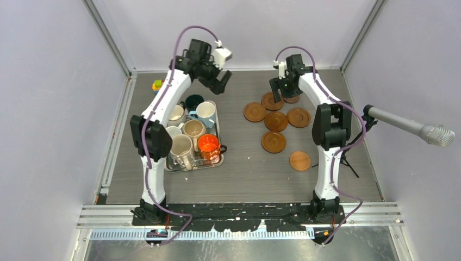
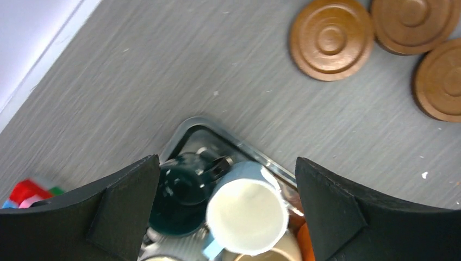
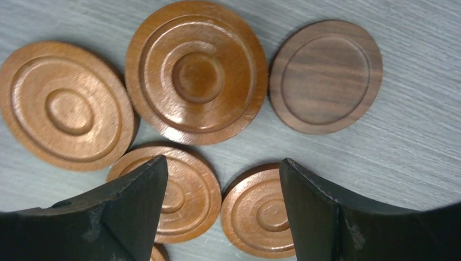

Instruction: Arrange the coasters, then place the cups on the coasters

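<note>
Several brown coasters lie loose right of centre, with a lighter tan one nearest and a darker one farthest. My right gripper hovers open over the far coasters. In the right wrist view, two ringed coasters show between and below its fingers, and nothing is held. Several cups stand crowded in a silver tray on the left, among them an orange cup and beige cup. My left gripper hangs open and empty above the light blue cup and dark green cup.
A grey microphone on a stand reaches in from the right. A small coloured block toy sits at the far left corner by the wall. Pale walls close in the table on three sides.
</note>
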Controlling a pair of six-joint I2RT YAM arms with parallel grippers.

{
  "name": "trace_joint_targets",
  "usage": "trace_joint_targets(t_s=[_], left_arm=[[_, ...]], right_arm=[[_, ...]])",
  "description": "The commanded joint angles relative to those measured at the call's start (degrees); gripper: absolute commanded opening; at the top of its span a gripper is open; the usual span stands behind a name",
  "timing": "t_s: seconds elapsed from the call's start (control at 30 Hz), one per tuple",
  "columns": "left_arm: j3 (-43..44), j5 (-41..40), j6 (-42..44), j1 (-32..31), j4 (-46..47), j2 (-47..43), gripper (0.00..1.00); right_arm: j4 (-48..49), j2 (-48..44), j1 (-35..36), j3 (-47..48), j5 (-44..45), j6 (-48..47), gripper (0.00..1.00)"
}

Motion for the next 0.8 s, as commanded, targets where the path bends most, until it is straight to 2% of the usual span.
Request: trace_joint_targets(t_s=[0.0, 0.3, 0.43, 0.6, 0.77], left_arm=[[0.1, 0.3, -0.1, -3.4, 2.3, 1.0, 0.97], [1.4, -0.2, -2.9, -5.2, 2.8, 4.0, 0.96], [0.7, -0.8, -3.0, -5.3, 2.9, 3.8, 0.95], [-1.5, -1.3, -3.1, -5.3, 3.7, 2.9, 0.95], [-1.6, -1.7, -2.7, -5.3, 3.3, 3.4, 0.95]], right_arm=[[4.4, 2.4, 0.0, 4.5, 5.2, 1.2, 0.78], [4.7, 9.5, -2.4, 11.8, 4.8, 4.1, 0.71], [5.6, 10.0, -4.1, 11.9, 4.0, 6.1, 0.63], [9.1, 9.9, -4.5, 9.5, 6.2, 4.8, 0.52], [9.4, 11.6, -4.5, 9.0, 13.3, 1.8, 0.46]])
